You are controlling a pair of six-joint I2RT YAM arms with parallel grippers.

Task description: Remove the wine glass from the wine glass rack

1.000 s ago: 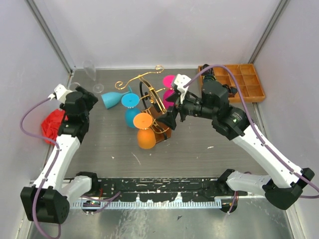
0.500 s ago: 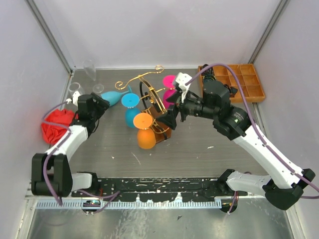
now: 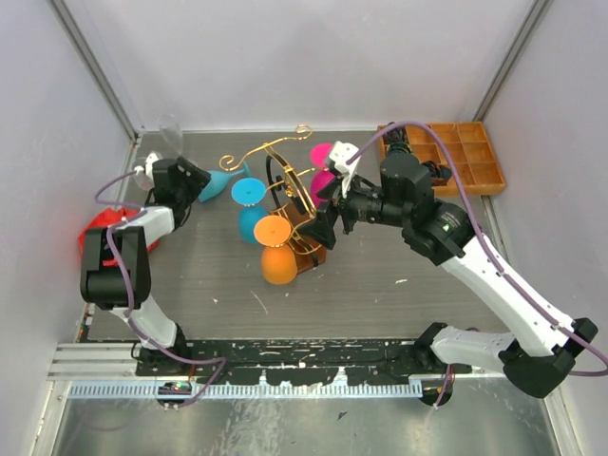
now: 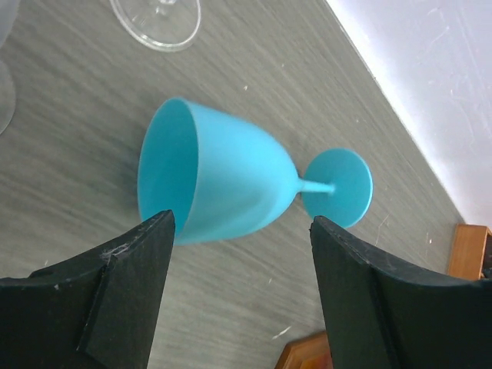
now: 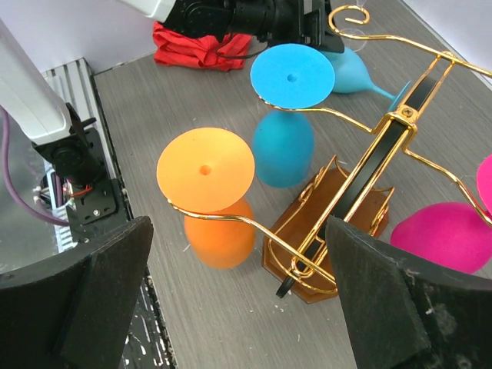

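The gold wire wine glass rack [image 3: 285, 180] stands mid-table on its brown wooden base [image 5: 330, 246]. Three wine glasses hang upside down from it: orange [image 3: 275, 255], blue [image 3: 252, 207] and pink [image 3: 323, 169]. A light-blue wine glass [image 4: 223, 181] lies on its side on the table left of the rack. My left gripper [image 4: 242, 231] is open just short of that glass's rim, its fingers [image 4: 123, 284] on either side without touching. My right gripper [image 5: 238, 231] is wide open, hovering over the rack's near side, facing the orange glass [image 5: 219, 234] and holding nothing.
Clear glasses [image 3: 171, 133] stand at the back left corner; one's foot [image 4: 157, 19] is close to the lying glass. A red cloth [image 3: 100, 233] lies by the left wall. A compartmented wooden tray [image 3: 456, 157] sits at the back right.
My left arm has folded in, swinging its gripper back and right from beside the red cloth to the lying light-blue glass. The right arm has hardly moved.
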